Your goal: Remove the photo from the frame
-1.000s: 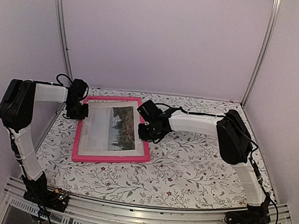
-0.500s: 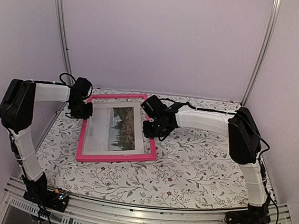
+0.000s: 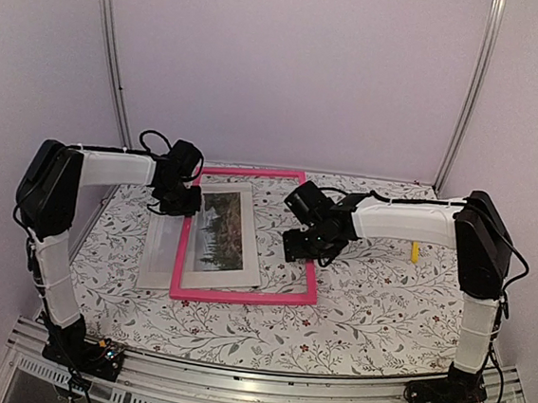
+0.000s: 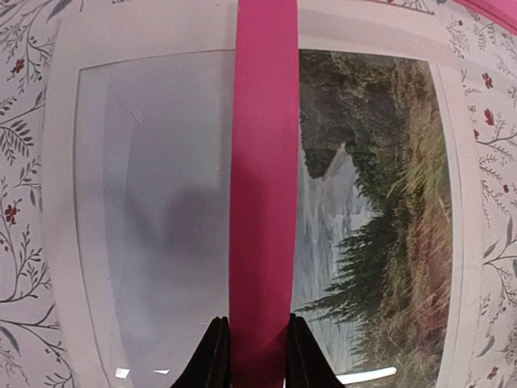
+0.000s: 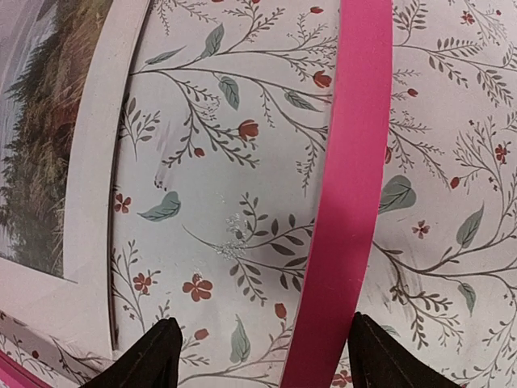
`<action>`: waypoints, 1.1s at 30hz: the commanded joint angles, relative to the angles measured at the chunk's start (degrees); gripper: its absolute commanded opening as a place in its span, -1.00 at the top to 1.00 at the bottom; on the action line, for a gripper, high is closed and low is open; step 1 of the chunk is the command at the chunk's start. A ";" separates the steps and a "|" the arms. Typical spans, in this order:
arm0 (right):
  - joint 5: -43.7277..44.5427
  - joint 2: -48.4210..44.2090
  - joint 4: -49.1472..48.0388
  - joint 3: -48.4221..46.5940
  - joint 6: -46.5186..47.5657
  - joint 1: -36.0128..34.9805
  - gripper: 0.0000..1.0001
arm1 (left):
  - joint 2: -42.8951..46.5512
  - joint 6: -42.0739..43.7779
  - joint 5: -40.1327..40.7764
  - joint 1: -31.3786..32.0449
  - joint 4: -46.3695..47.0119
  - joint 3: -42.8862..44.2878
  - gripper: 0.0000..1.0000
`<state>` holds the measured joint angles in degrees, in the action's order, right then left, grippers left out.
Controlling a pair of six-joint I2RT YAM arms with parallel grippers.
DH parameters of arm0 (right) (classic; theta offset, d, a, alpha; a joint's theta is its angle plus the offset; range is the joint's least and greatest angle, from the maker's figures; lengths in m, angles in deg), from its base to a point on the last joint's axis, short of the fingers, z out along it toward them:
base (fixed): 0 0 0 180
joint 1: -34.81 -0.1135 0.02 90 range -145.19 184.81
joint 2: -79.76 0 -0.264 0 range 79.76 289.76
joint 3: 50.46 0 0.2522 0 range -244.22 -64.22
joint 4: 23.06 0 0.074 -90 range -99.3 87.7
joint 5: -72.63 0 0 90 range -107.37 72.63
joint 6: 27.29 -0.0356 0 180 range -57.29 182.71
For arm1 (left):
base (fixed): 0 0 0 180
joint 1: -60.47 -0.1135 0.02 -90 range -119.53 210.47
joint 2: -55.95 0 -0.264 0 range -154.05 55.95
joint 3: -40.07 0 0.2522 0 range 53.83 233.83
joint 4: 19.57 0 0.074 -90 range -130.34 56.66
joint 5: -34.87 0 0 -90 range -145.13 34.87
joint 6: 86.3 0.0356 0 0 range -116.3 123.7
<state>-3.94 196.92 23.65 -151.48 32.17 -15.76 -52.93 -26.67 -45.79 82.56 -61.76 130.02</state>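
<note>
The pink frame (image 3: 241, 297) is held just above the flowered table, shifted right of the photo (image 3: 223, 230). Its left bar crosses over the middle of the print. The photo lies flat with its left white margin outside the frame. My left gripper (image 3: 181, 203) is shut on the frame's left bar (image 4: 262, 162), and both fingers (image 4: 212, 356) press its sides above the photo (image 4: 371, 202). My right gripper (image 3: 305, 248) hovers open over the frame's right bar (image 5: 355, 162). The bar runs between its spread fingers (image 5: 153, 356), close to the right one. The photo's edge (image 5: 48, 145) shows at the left.
A small yellow object (image 3: 414, 251) lies on the table near the right wall. Aluminium posts (image 3: 112, 53) stand at the back corners, with walls close on both sides. The table's front rail (image 3: 251, 390) runs along the bottom.
The frame has moved right, off the photo's left part, with my left gripper holding its left bar. My right gripper has opened and let go of the right bar.
</note>
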 commanded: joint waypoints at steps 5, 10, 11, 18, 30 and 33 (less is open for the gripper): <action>4.84 -15.26 -3.12 11.19 0.08 3.60 -0.76 | -8.16 -9.50 0.54 8.16 -1.59 8.68 1.00; 6.51 -22.72 -2.25 15.53 0.39 6.45 -0.89 | -12.18 -13.19 0.67 12.29 -3.60 14.60 1.00; 6.91 -24.09 -1.95 16.10 0.40 6.91 -0.90 | -12.87 -14.01 0.48 13.03 -3.66 15.60 1.00; 8.29 -31.91 -0.26 18.30 1.17 8.98 -0.93 | -18.32 -20.13 2.07 18.29 -8.65 24.62 1.00; 8.67 -38.97 2.65 19.98 1.33 9.19 -0.93 | -28.37 -25.47 0.93 24.80 -13.43 39.97 1.00; 8.48 -40.00 3.16 20.80 1.07 9.20 -0.93 | -29.52 -26.45 0.70 25.54 -13.22 41.54 1.00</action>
<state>3.56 158.85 24.70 -132.07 33.19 -6.75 -81.73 -49.95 -43.65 106.84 -76.25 168.11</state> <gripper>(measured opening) 0.963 0.205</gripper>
